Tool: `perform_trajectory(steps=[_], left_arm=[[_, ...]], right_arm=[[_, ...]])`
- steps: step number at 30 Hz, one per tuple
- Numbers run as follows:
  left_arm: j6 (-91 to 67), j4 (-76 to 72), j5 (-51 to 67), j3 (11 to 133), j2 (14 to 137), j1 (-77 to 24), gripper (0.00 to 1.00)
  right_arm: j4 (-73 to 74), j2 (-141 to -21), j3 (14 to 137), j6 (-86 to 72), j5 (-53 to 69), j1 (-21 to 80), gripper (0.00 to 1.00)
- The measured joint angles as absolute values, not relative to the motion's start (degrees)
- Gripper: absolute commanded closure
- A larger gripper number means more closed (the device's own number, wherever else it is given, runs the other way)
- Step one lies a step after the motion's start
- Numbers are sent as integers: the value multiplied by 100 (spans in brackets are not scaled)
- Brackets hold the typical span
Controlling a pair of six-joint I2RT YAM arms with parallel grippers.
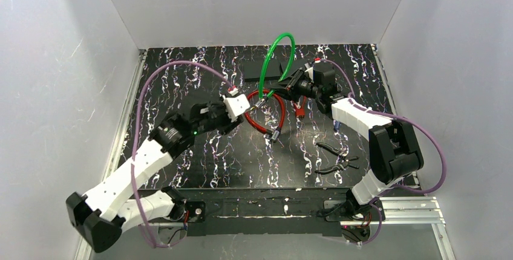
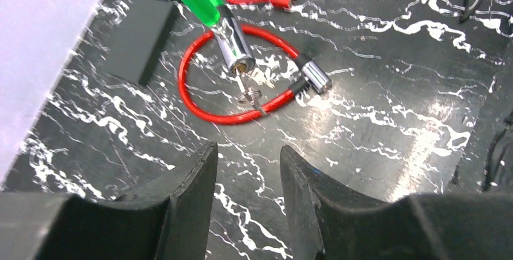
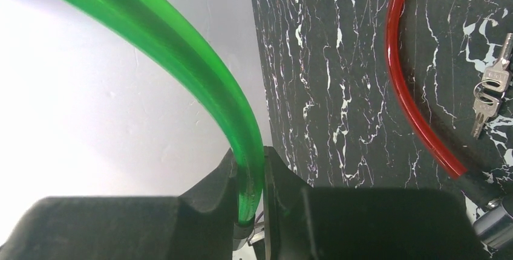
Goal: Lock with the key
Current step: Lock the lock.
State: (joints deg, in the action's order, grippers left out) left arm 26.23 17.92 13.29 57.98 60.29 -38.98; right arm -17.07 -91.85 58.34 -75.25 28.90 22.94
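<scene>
A green cable lock point(image 1: 277, 51) arches up above the table. My right gripper point(image 3: 249, 163) is shut on the green cable point(image 3: 181, 48) near one end and holds it up. The lock's chrome cylinder end point(image 2: 233, 45) points towards my left wrist camera, with a small key point(image 2: 244, 82) and its ring stuck in its face. My left gripper point(image 2: 248, 151) is open and empty, a short way back from the key and level with it; in the top view it point(image 1: 253, 106) sits just left of the cylinder. Keys point(image 3: 489, 94) also show in the right wrist view.
A red cable lock point(image 1: 269, 115) lies looped on the black marbled table point(image 1: 230, 157) under the green one. A small red padlock point(image 1: 298, 110) lies to its right, a flat black box point(image 1: 264, 70) at the back, and pliers point(image 1: 336, 157) at the front right. White walls enclose the table.
</scene>
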Motion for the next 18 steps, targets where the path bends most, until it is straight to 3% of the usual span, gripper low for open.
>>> perform_trajectory(steps=[5,18], left_arm=[[2727,1107,1328,5350,5524,-3931,59],[2672,273,1330,5136,6089,-4128,64]], right_arm=[[-1775,-9185,5821,-7589,2916,2294,99],[-1925,-9185,5698,-7706,3005,2294,99]])
